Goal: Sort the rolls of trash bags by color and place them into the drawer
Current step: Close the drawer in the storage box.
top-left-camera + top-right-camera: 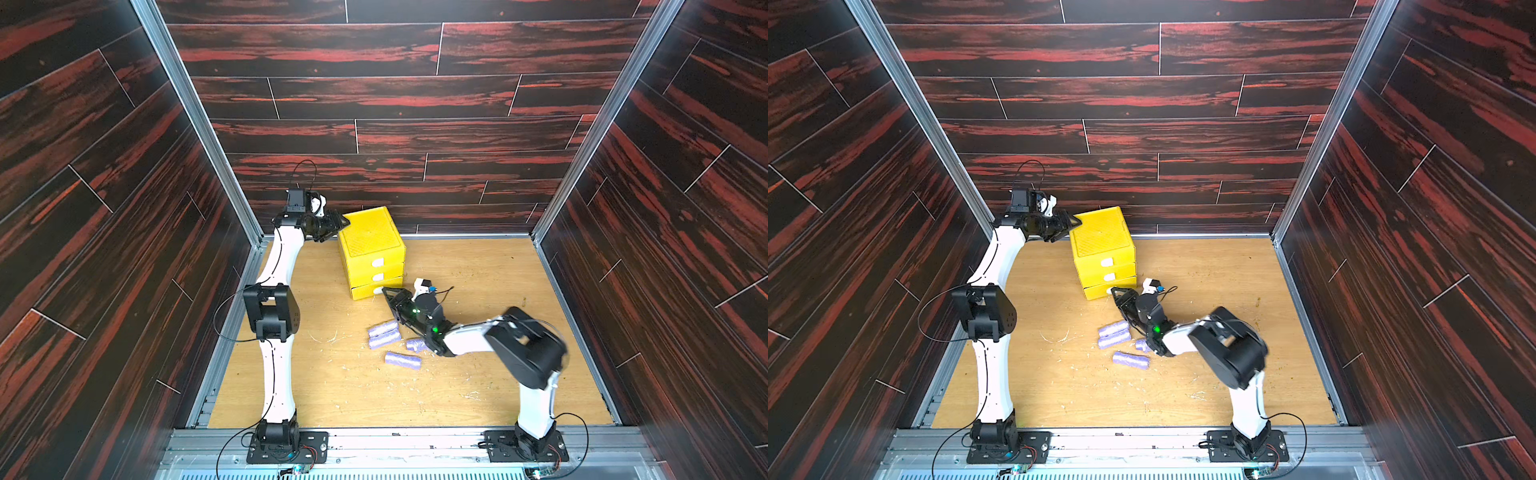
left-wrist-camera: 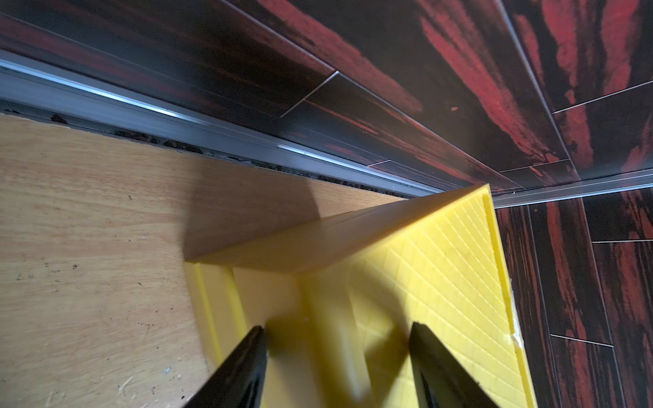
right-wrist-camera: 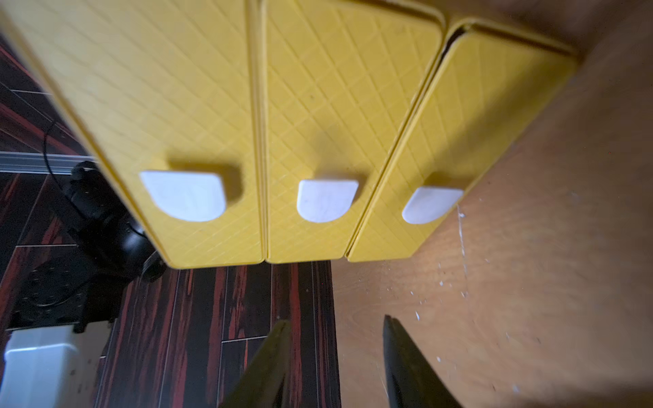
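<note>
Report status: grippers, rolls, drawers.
Left gripper open, straddling chest's top corner. Right gripper open, empty, facing bottom drawer tab. Four purple rolls on table. Nothing blocking.

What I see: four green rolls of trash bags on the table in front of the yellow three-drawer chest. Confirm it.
Not quite: the four rolls of trash bags are lavender-purple, not green, as both top views show. They do lie on the table in front of the yellow three-drawer chest.
</note>
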`<state>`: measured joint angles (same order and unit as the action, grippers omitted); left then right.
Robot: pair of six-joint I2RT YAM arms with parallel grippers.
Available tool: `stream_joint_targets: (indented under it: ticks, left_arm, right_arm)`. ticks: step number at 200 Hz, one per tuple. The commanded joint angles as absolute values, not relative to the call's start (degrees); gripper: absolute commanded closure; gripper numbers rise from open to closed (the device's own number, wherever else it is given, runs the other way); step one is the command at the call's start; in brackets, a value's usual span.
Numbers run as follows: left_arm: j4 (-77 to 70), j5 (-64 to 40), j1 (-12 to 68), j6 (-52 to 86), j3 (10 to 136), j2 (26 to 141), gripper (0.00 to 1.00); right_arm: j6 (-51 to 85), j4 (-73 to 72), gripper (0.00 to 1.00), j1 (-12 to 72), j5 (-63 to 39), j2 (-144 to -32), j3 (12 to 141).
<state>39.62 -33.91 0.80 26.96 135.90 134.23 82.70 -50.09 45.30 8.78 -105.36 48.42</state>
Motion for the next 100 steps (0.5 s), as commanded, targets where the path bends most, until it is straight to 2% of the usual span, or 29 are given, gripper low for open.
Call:
stream_joint_targets:
  ticks: [1,24,50,64,100]
  left_arm:
    - [47.11,-34.90,3.43,25.09,133.86,133.27,0.33]
    - [47.07,-35.01,3.45,25.18,133.68,133.08,0.33]
    - [46.85,-35.44,3.43,25.65,133.77,133.07,0.33]
    - [46.89,-35.45,3.43,25.49,133.77,132.93,0.33]
    - [46.87,-35.88,3.34,25.72,133.85,132.89,0.33]
  right_arm:
    - [83.10,-25.80,0.51,45.05,11.58,-95.97,51.92]
    - [85.03,6.17,0.51,44.46,14.88,-95.89,66.76]
    - [87.09,24.56,0.56,42.65,9.10,-103.96,82.68]
    - [88.31,26.49,0.57,42.15,5.78,-107.74,86.85]
    - [93.50,16.76,0.58,41.75,-1.07,-112.58,85.23]
